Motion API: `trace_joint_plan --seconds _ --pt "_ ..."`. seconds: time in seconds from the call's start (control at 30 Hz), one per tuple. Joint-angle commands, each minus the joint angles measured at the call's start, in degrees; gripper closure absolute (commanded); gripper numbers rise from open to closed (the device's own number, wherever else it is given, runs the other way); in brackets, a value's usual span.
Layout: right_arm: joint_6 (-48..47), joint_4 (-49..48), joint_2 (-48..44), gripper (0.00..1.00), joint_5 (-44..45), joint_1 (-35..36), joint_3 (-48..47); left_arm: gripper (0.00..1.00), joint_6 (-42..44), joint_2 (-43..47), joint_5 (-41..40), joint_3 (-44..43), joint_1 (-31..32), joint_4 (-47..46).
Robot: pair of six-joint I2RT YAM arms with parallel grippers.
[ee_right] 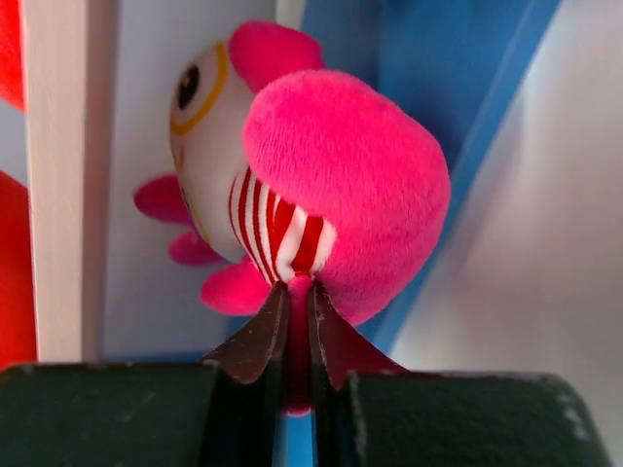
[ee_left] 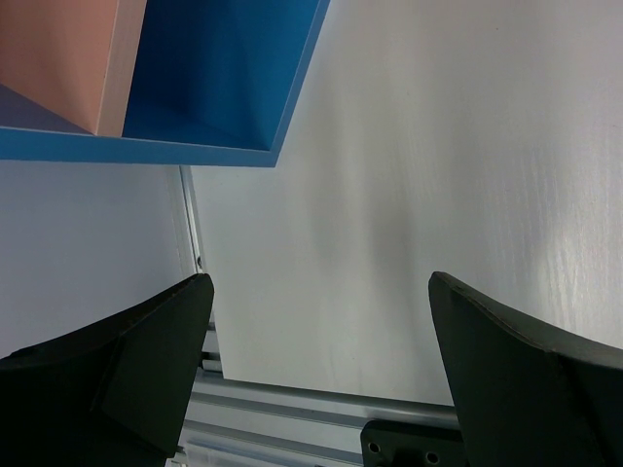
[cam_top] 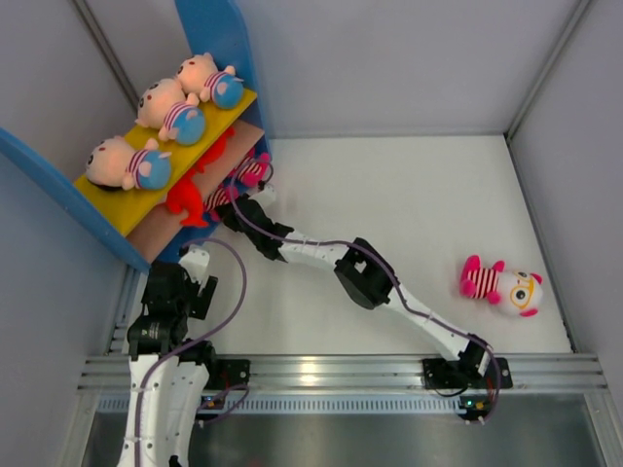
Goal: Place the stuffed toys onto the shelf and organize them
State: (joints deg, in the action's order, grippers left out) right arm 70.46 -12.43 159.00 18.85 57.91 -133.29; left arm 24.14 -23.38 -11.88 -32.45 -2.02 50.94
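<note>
The shelf (cam_top: pixel 115 209) stands at the far left with blue side panels. Three peach dolls (cam_top: pixel 170 109) lie in a row on its yellow upper board. Red creatures (cam_top: pixel 190 199) sit on the tan lower board. My right gripper (ee_right: pixel 297 292) is shut on the pink fabric of a white owl (ee_right: pixel 321 165), which hangs at the lower tier beside the right blue panel (ee_right: pixel 428 58). In the top view this owl (cam_top: pixel 255 170) shows at the shelf's right end. A second owl (cam_top: pixel 501 284) lies on the table at the right. My left gripper (ee_left: pixel 321 282) is open with nothing in it, near the shelf's front corner (ee_left: pixel 214 88).
Grey walls close in the white table (cam_top: pixel 409 195) on three sides. An aluminium rail (cam_top: pixel 341 372) runs along the near edge by both arm bases. The right arm (cam_top: pixel 365 277) stretches diagonally across the table toward the shelf.
</note>
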Motion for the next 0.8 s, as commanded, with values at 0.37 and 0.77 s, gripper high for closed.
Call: trace_joint_plan --seconds 0.37,0.77 --pt "2.23 -9.36 0.64 0.48 -2.93 0.19 0.02 0.02 -0.32 -0.18 -0.34 0.37 0.27 -3.30" --pt "-4.26 -16.32 -25.37 0.34 -12.43 -1.57 27.78 0.02 -0.23 -0.18 -0.43 0.37 -0.35 -3.30"
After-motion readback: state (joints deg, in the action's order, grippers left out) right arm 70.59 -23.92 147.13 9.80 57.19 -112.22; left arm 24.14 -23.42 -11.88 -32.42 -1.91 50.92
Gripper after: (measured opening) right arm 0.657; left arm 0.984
